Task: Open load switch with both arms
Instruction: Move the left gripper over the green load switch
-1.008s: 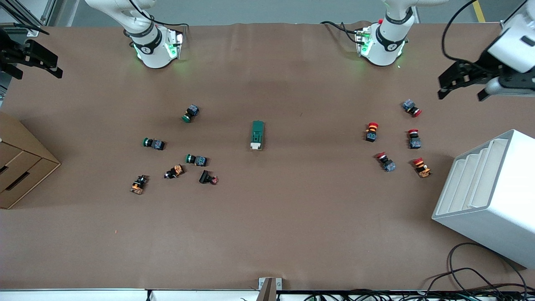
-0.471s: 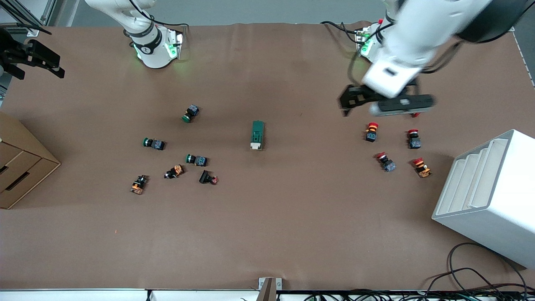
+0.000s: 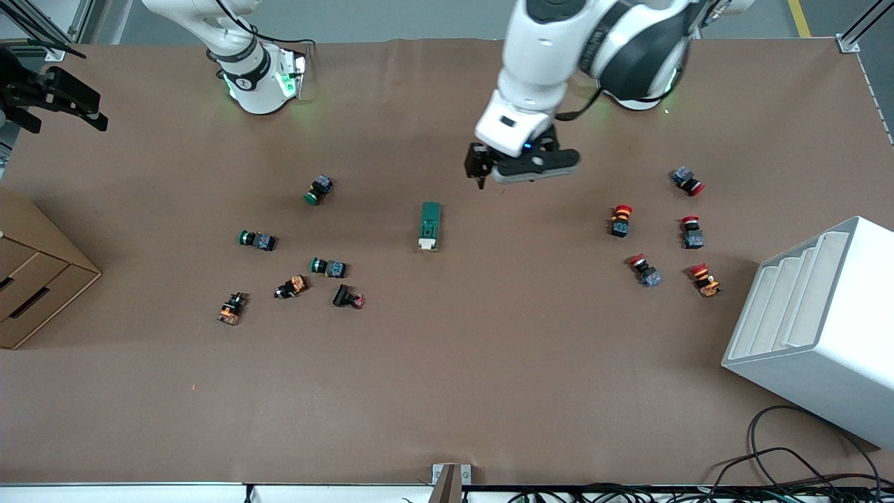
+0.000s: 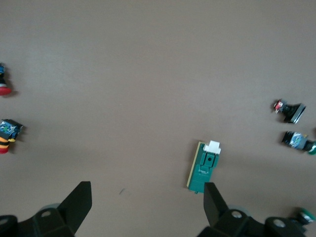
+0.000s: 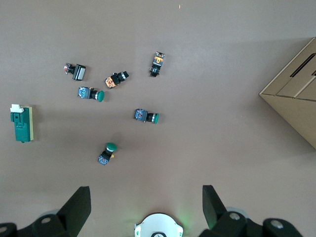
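Brown matting covers the whole table [image 3: 447, 391] under me, flat and plain, with a grey floor past its edge by my bases. My left gripper [image 3: 482, 168] hangs in the air over bare matting near the middle, fingers [image 4: 79, 200] spread wide and holding nothing. Just off from it, a little toward the right arm's end, lies the load switch [image 3: 430, 226], apart from my fingers and flat on the mat. Its long axis runs straight from my bases toward the front camera, with the white piece [image 3: 427, 243] at the end nearer that camera and the dark-green end pointing back at me. Out toward the left arm's end from this gripper sits a scatter of red-capped push buttons [image 3: 621, 219], and past them a white stepped rack [image 3: 817, 328]. My right gripper [image 3: 66, 105] waits high over the table's edge at its own end, fingers [image 5: 79, 202] wide apart and empty as far as I can make out. Below it are green- and black-capped push buttons [image 3: 319, 188] and a cardboard box [image 3: 35, 279].
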